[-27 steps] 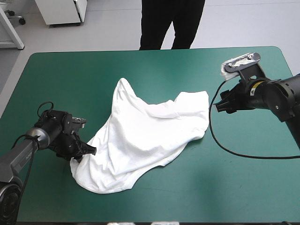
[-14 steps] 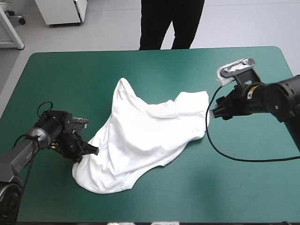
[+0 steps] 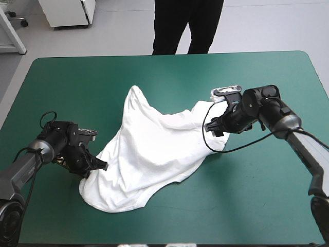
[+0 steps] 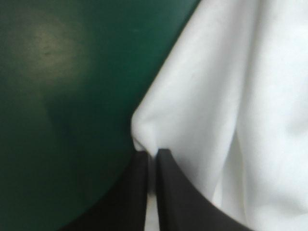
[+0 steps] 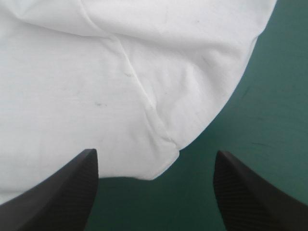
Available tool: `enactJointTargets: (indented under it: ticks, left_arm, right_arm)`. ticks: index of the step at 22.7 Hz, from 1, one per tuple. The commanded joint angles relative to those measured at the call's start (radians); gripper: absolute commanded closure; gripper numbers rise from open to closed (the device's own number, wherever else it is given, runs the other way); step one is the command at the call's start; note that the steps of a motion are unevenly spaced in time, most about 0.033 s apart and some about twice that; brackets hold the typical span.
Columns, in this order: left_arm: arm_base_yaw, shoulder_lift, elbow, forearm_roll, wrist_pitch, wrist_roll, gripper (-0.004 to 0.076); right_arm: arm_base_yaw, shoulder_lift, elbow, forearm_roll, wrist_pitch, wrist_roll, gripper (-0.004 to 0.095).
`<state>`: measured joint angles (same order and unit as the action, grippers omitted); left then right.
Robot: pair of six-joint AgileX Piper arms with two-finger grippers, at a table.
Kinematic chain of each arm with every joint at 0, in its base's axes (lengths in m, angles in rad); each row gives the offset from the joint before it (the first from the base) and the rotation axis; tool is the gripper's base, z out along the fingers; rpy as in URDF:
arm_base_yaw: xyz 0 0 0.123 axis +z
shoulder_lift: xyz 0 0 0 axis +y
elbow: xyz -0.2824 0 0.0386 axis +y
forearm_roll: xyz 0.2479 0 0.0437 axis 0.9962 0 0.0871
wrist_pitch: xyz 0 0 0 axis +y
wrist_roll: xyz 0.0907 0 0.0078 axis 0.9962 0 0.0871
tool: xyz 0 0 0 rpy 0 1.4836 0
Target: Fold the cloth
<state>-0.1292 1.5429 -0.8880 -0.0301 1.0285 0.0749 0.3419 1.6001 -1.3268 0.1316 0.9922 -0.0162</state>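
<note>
Right hand is still coming down above the rumpled T-shirt (soft white).

The high view looks forward and down from above and behind the robot, taking in the whole bench out to its far edge. The left wrist view sits very near the left gripper. It looks along the pinched fingers at the near left edge of the T-shirt and the bare teal-green cover. The right wrist view looks closely down past the right gripper, fingers wide apart, onto the T-shirt's right edge. Each wrist view shares its patch of cloth edge with the high view.
</note>
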Motion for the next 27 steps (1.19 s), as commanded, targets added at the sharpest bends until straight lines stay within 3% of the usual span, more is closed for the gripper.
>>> enactJointTargets:
  ticks: [1,9,14,16,19,20,27]
  left_arm:
    - [-0.008,0.031,0.022,-0.071,-0.085,0.004,0.0733]
    - [-0.008,0.031,0.022,-0.064,-0.085,0.016,0.0733]
    - [-0.008,0.031,0.022,-0.061,-0.090,0.016,0.0733]
    - [-0.008,0.031,0.022,-0.061,-0.088,0.016,0.0733]
    - [-0.008,0.031,0.022,-0.061,-0.100,0.016,0.0733]
    - [-0.008,0.029,0.022,-0.061,-0.110,0.016,0.0733]
    - [-0.008,-0.072,-0.033,-0.063,-0.102,0.016,0.0733]
  right_arm:
    - [0.001,0.031,-0.023,0.006,-0.036,0.023,0.0263]
    - [0.001,0.150,-0.023,-0.048,-0.011,0.089,0.0264]
    - [0.001,0.240,-0.023,-0.007,-0.011,0.096,0.0289]
    - [0.001,0.281,-0.023,0.019,-0.011,0.094,0.0454]
    - [0.001,0.305,-0.023,0.048,-0.010,0.042,0.0849]
    - [0.001,0.305,-0.023,0.055,-0.027,0.042,0.0922]
    - [0.001,0.265,-0.103,0.058,0.001,0.041,0.0925]
